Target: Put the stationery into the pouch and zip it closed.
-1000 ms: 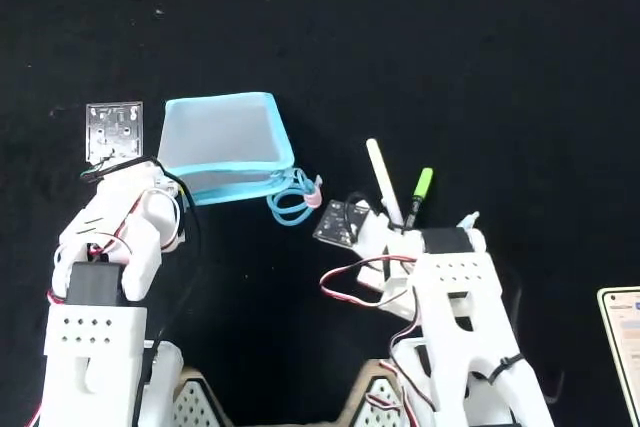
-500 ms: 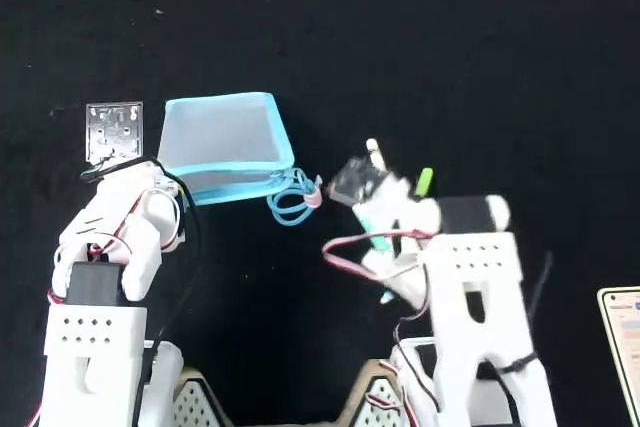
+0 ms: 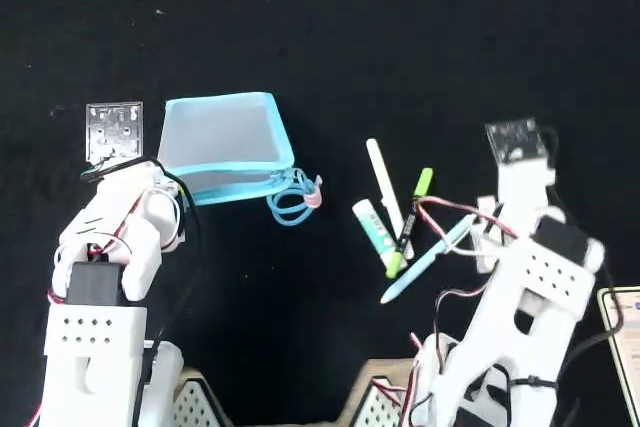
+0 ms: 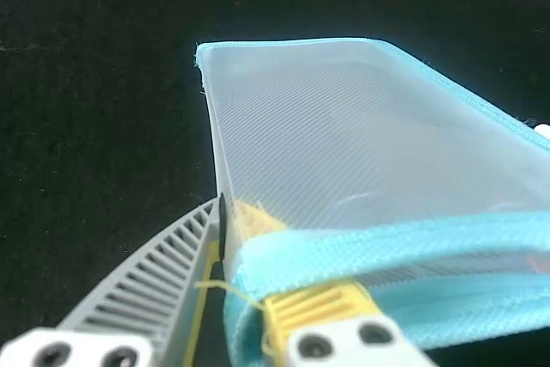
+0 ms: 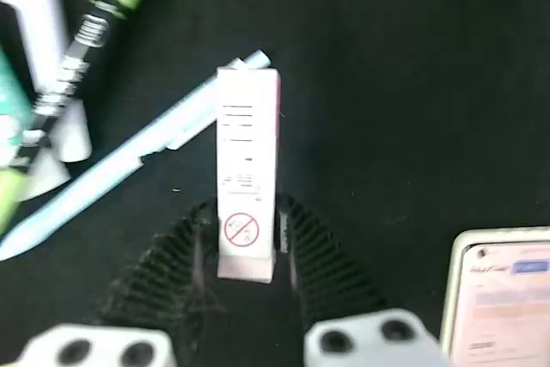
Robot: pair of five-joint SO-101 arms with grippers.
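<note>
**Claws both clenched: L claw (image 4: pixel 236 242) on pouch (image 3: pixel 222 142), R claw (image 5: pixel 247 212) on white box (image 5: pixel 247 152)**

L claw is pinching the pouch's near-left corner, w/ the blue zip band sitting between its jaws. The pouch, pale blue and see-through, is lying flat in the left half of the counter (image 3: pixel 420 57), w/ a blue loop (image 3: pixel 293 197) trailing off its near-right corner. R claw is gripping the small white box by one end. Right of centre, 4 items are lying bunched together: white pen (image 3: pixel 383 179), green-tipped marker (image 3: pixel 410 217), glue stick (image 3: pixel 372 232) and pale-blue pen (image 3: pixel 425 262). A phone (image 3: pixel 622 327) is sitting at the counter's right edge.
</note>
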